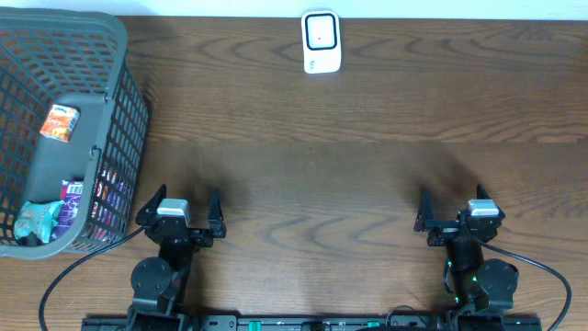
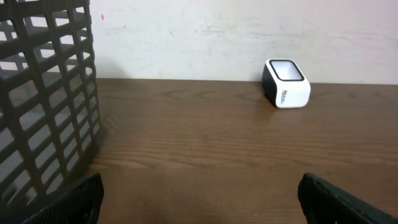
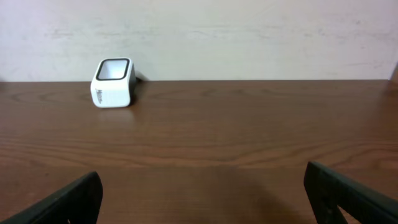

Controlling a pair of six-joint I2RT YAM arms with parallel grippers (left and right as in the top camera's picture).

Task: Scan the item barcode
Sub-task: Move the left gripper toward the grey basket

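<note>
A white barcode scanner (image 1: 322, 41) with a dark window stands at the table's far edge, also seen from the left wrist (image 2: 286, 83) and the right wrist (image 3: 113, 83). Snack packets lie inside a dark grey mesh basket (image 1: 118, 83) at the far left: an orange one (image 1: 60, 122), a purple one (image 1: 73, 204) and a teal one (image 1: 39, 221). My left gripper (image 1: 181, 210) (image 2: 200, 198) rests open near the front edge, just right of the basket. Near the front right, my right gripper (image 1: 454, 210) (image 3: 205, 196) is open too. Neither holds anything.
The basket wall (image 2: 46, 93) fills the left side of the left wrist view. A pale wall (image 3: 199, 37) rises behind the table's far edge. Brown wood table (image 1: 322, 165) stretches between the grippers and the scanner.
</note>
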